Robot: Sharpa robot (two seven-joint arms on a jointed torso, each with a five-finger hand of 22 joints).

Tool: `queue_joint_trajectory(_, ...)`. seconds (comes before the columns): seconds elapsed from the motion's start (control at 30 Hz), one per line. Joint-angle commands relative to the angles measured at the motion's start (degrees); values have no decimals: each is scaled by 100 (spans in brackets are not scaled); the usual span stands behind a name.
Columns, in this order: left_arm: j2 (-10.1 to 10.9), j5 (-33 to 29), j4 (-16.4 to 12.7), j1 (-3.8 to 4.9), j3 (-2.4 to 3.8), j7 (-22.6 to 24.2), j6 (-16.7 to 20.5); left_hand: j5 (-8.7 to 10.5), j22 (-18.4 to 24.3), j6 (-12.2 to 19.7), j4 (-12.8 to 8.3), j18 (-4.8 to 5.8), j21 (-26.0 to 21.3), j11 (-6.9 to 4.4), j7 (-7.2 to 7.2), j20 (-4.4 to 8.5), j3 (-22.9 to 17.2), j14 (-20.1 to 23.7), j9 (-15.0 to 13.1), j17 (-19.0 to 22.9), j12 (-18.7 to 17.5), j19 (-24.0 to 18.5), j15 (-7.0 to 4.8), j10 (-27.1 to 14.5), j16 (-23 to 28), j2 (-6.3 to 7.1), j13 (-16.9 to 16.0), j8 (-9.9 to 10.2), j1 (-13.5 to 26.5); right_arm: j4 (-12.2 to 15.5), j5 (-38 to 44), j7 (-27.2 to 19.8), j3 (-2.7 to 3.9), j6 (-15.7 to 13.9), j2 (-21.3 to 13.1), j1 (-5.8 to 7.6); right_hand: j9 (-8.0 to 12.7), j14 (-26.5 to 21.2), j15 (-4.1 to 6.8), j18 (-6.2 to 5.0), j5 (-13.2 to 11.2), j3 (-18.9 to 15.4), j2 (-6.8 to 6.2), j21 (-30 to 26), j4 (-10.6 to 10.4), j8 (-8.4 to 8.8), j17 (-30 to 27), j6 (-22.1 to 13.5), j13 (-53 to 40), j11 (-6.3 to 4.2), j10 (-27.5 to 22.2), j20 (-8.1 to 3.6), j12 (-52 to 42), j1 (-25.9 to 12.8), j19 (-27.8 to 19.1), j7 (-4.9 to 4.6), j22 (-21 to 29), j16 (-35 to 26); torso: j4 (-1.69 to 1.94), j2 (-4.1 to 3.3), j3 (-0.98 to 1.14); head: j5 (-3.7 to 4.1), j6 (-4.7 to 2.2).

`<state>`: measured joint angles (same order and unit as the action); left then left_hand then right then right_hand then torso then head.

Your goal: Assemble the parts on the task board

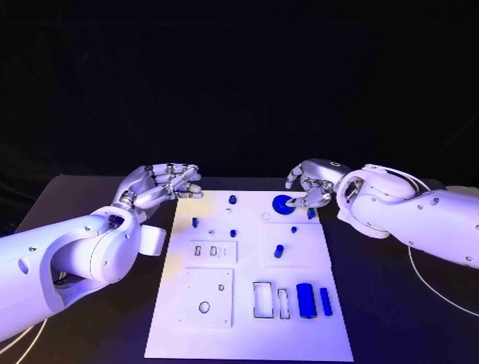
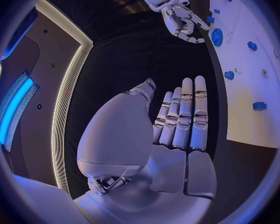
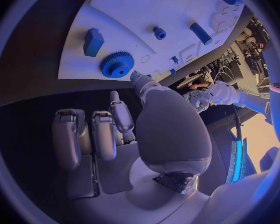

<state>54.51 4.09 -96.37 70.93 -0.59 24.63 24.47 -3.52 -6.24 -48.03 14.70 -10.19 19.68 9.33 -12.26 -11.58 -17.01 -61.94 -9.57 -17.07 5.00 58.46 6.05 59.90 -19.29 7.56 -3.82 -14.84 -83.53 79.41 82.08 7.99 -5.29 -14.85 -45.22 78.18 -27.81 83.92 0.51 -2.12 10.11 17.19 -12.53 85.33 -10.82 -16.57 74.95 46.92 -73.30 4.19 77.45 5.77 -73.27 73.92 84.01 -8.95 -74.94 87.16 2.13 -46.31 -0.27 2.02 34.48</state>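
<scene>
Starting at the left, your left hand [image 1: 161, 186] hovers just off the far-left corner of the white board [image 1: 305, 318], fingers loosely curled with nothing in them; the left wrist view shows them straight and side by side, so I read it as open and empty.

On the board itself, the small blue pieces are scattered across the far half: I count roughly seven small pegs or blocks there, though some are too small to be sure. One long blue bar [image 1: 305, 295] and one thinner blue strip [image 1: 325, 301] lie near the front right, both with their long axis running near to far.

At the far right of the board sits the one blue gear [image 1: 282, 202], flat on the plate. Your right hand [image 1: 311, 186] is just beside it, fingertips curled down at its right edge; whether they actually grip it, I cannot tell. The gear lies left of that hand, so the right arm is far the nearer one for it.
</scene>
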Motion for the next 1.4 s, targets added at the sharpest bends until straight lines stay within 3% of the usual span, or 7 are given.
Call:
queue_joint_trajectory(0.03,-15,21,-1,7,4,24,-126,32,5,32,-13,-29,13,12,-46,-10,-26,-13,8,-5,-31,22,1,-9,-8,47,3,38,-32,-56,-142,86,-6,318,40,-36,-14,452,-51,62,28,-56,12,31,-19,-21,696,-69,-155,-2,110,33,-162,64,217,-6,-946,41,11,-4,-3,-8,22)
queue_joint_trajectory(0.27,-12,21,6,7,4,21,-131,32,5,32,-13,-29,13,12,-46,-10,-26,-13,8,-5,-31,22,1,-9,-8,47,3,38,-32,-194,-185,95,-14,352,134,-91,-27,455,-62,66,34,-106,37,42,-73,-45,717,-99,-340,10,212,44,-356,91,229,-16,-965,50,-9,-2,-5,-29,38)
queue_joint_trajectory(1.0,-25,21,20,7,4,27,-120,32,9,30,-18,-29,11,10,-44,-11,-32,-10,7,-15,-38,21,0,-5,-3,42,2,37,-34,-449,-210,118,-30,353,424,-109,-47,460,-71,73,70,-82,115,65,-127,-93,743,-93,-555,18,340,53,-579,144,250,-22,-1001,62,-2,-5,-6,-36,60)
queue_joint_trajectory(1.4,-24,21,34,7,4,15,-131,32,9,30,-18,-29,11,10,-44,-11,-32,-10,7,-15,-38,21,0,-5,-3,42,2,37,-34,-476,69,150,-39,483,427,-112,-62,471,-60,94,135,166,158,124,-23,-181,807,20,-723,2,433,46,-753,357,302,-7,-1084,87,-10,-2,0,-50,93)
